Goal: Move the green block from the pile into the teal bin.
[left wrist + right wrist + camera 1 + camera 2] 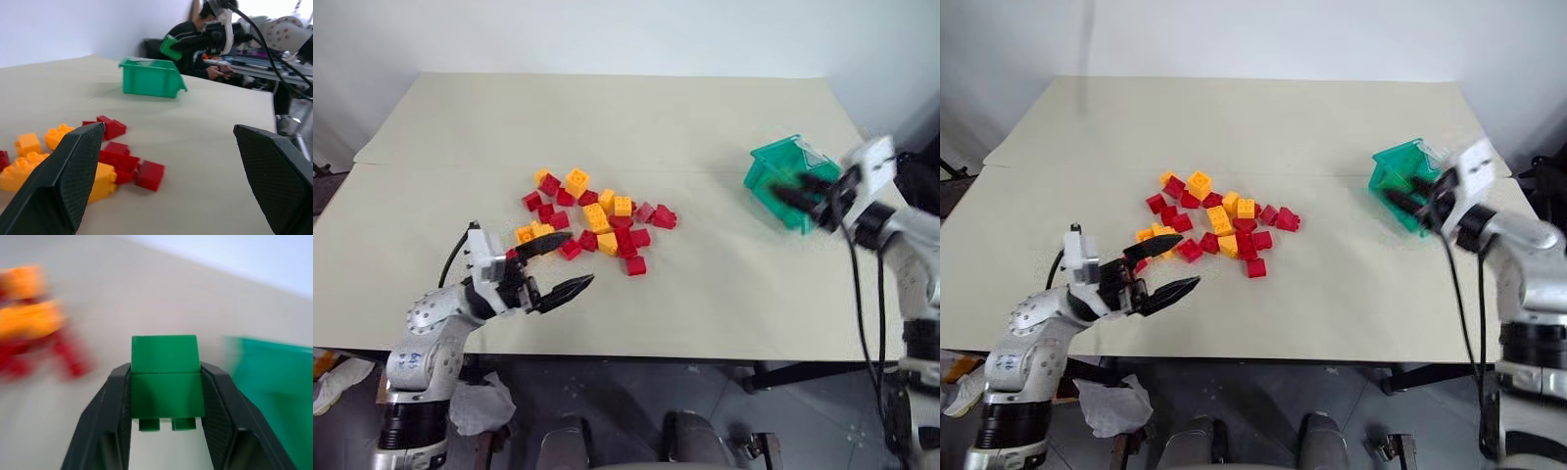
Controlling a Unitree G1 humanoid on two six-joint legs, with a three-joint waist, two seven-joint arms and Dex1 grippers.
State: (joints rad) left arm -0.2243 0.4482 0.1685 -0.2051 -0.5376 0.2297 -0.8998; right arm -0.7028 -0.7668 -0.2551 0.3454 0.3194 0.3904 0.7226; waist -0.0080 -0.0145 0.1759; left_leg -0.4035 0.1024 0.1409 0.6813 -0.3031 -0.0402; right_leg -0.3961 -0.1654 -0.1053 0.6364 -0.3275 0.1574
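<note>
Pale beige and matte, the tabletop [705,294] carries a faint seam running across it, and a plain white wall rises behind its far edge. We count one teal bin [781,178] near the table's right side, a smooth plastic box with an open top and a sloped cut-away front. We count one green block [166,382], a glossy square-edged brick; in the right wrist view it sits pinched between the two black fingers of our right gripper [166,396], two small tubes showing on its underside. From the left wrist view that same block [169,47] hangs in the air above and just beside the bin, well apart from the table.

At mid-table lies the pile [592,223], a loose scatter of studded plastic bricks; we make out roughly fifteen red and about eight yellow-orange, though some overlap and the count is not exact. A few red ones sit slightly off the main cluster on its right.

Our left gripper [553,269] hangs at the near left edge of the pile with its two textured black fingers [68,176] spread wide, holding nothing. Beyond the table, in the left wrist view, a person [195,36] in dark clothing sits at a desk.
</note>
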